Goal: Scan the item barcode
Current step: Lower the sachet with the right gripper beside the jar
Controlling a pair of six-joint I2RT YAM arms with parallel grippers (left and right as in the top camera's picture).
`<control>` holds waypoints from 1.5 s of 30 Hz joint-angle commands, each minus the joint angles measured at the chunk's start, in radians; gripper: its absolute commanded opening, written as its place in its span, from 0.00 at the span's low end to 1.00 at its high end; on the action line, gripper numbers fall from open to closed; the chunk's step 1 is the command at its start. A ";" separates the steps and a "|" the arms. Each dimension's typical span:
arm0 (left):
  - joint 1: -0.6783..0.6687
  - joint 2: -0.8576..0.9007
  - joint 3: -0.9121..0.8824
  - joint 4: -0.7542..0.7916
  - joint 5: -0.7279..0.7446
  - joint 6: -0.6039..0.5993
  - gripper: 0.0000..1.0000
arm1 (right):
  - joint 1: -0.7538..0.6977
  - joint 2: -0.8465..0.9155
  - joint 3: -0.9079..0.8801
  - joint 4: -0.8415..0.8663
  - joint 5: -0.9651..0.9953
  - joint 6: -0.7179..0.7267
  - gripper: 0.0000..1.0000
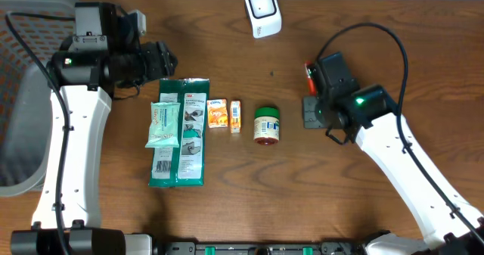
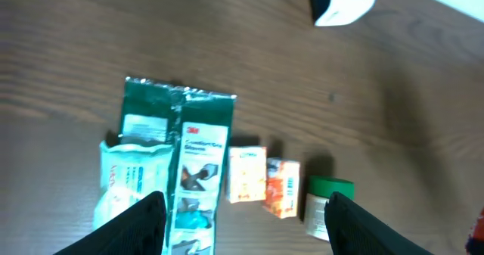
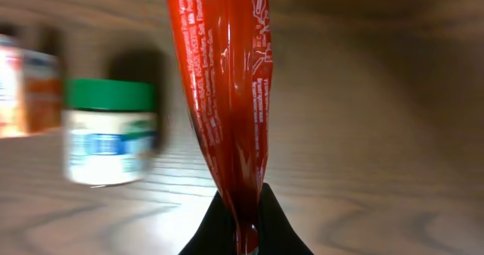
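Right gripper [image 3: 243,219] clenched on red packet [image 3: 227,81]; left gripper [image 2: 246,221] released; table [image 1: 355,13] bare beside scanner [image 1: 262,10].

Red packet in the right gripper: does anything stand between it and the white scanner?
Nothing visible does. Only bare table lies between the red packet, pinched in the right gripper, and the scanner; the green-lidded jar stands off that line.

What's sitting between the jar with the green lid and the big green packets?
Two little orange boxes, side by side: the wider box by the green packets, the narrow box nearer the jar. The overhead view shows it.
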 commanded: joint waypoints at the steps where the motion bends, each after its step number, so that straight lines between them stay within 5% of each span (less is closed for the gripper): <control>1: 0.000 -0.002 -0.005 -0.013 -0.040 -0.012 0.68 | -0.013 0.029 -0.105 0.076 0.061 0.045 0.01; 9: 0.000 -0.002 -0.007 -0.026 -0.040 -0.012 0.68 | -0.010 0.157 -0.308 0.417 0.013 0.058 0.07; 11: 0.000 -0.002 -0.007 -0.026 -0.040 -0.012 0.68 | -0.010 0.179 -0.307 0.434 -0.041 0.047 0.64; 13: 0.000 -0.002 -0.007 -0.026 -0.040 -0.012 0.68 | -0.011 0.173 -0.293 0.424 -0.087 -0.015 0.99; 23: 0.000 -0.002 -0.007 -0.034 -0.040 -0.012 0.68 | -0.015 0.121 -0.093 0.196 -0.088 -0.073 0.96; 24: 0.000 -0.002 -0.007 -0.040 -0.040 -0.012 0.68 | -0.018 0.121 -0.093 0.199 -0.088 -0.071 0.89; 26: 0.000 -0.002 -0.007 -0.046 -0.040 -0.012 0.68 | -0.035 0.124 -0.097 0.204 -0.072 -0.043 0.60; 27: 0.000 -0.002 -0.007 -0.048 -0.040 -0.011 0.66 | -0.048 0.126 -0.100 0.206 -0.070 -0.033 0.36; 28: -0.001 -0.002 -0.007 -0.048 -0.040 -0.011 0.52 | -0.063 0.131 -0.107 0.214 -0.070 -0.024 0.11; 29: -0.001 -0.002 -0.007 -0.048 -0.040 -0.011 0.44 | -0.070 0.137 -0.115 0.225 -0.070 -0.015 0.01; 39: -0.002 0.000 -0.019 -0.055 -0.040 -0.011 0.40 | -0.066 0.278 -0.249 0.466 -0.097 0.026 0.02; 45: -0.002 0.009 -0.019 -0.054 -0.040 -0.012 0.44 | -0.056 0.315 -0.240 0.528 -0.321 -0.059 0.06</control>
